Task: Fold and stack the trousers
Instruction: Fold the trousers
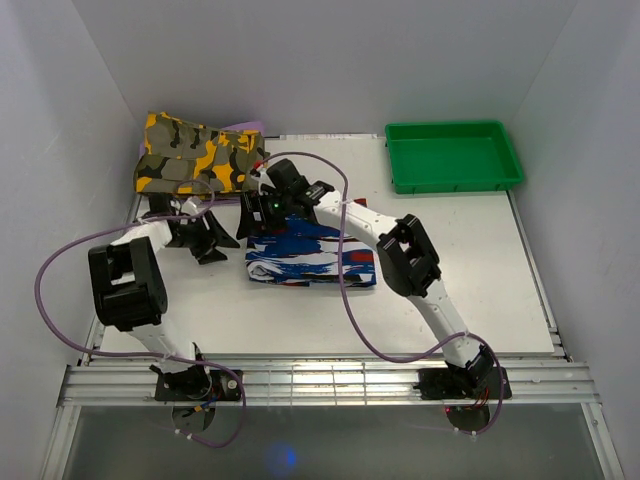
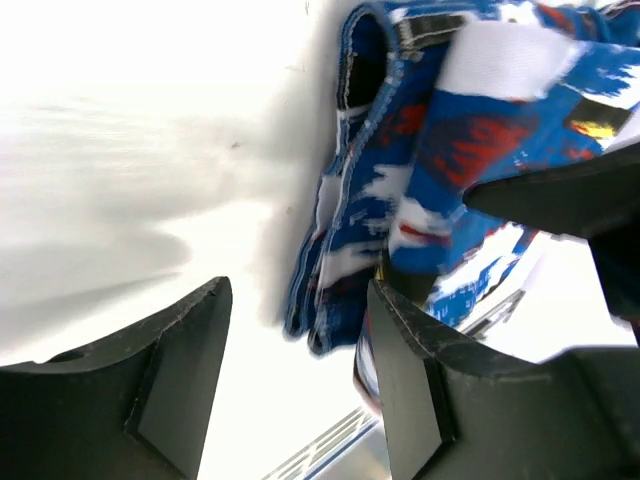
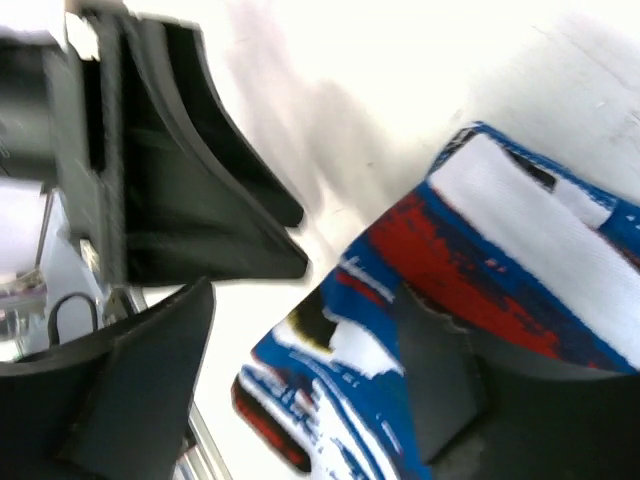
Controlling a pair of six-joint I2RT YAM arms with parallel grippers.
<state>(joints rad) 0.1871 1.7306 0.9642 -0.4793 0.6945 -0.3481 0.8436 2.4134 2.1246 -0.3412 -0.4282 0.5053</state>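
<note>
Top external shows us soft, streaked trousers point(image 1: 310, 255) folded rectangular, left gripper point(image 2: 297, 290) and right gripper point(image 3: 300, 290) both agape, holding nothing, with a shallow green tray point(image 1: 455, 127) at the surface's point(image 1: 500, 280) far-right corner.

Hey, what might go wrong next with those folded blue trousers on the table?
1. Both open grippers crowd the left edge of the folded trousers; the left gripper and the right gripper might bump when they pull away.
2. In the right wrist view one finger overlaps the cloth, so it may snag and drag the fold open.
</note>
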